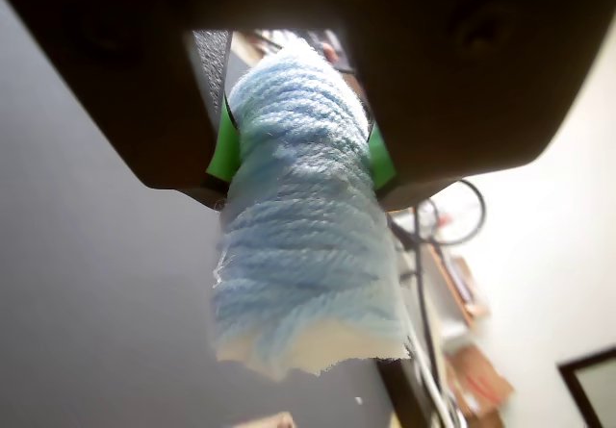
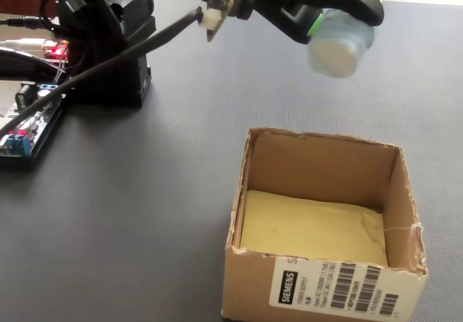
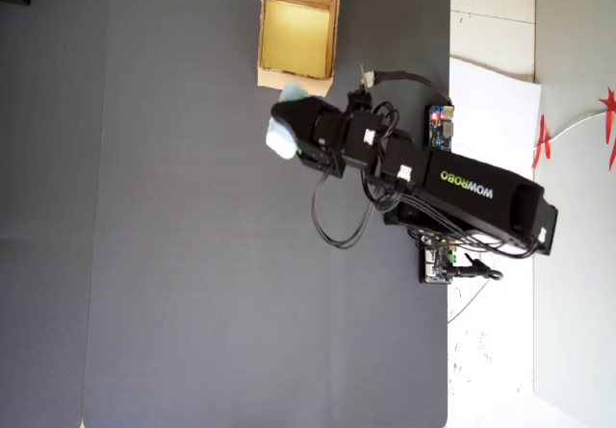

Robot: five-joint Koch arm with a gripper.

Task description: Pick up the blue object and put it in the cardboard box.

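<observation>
My jaws grasping blue yarn lump (image 1: 303, 226), short of cardboard box (image 2: 325, 228); opening now risks drop onto table (image 2: 145, 213).

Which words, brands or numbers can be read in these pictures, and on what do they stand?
"SIEMENS": white label on the small tan cardboard box.
"WOWROBO": green letters on the black robot arm, overhead view.
Barcodes and small print on the label: too small to read.

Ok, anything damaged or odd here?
Only the cardboard box: its right wall is torn and ragged at the rim. The gripper holds the blue object raised, not yet over the box.
</observation>
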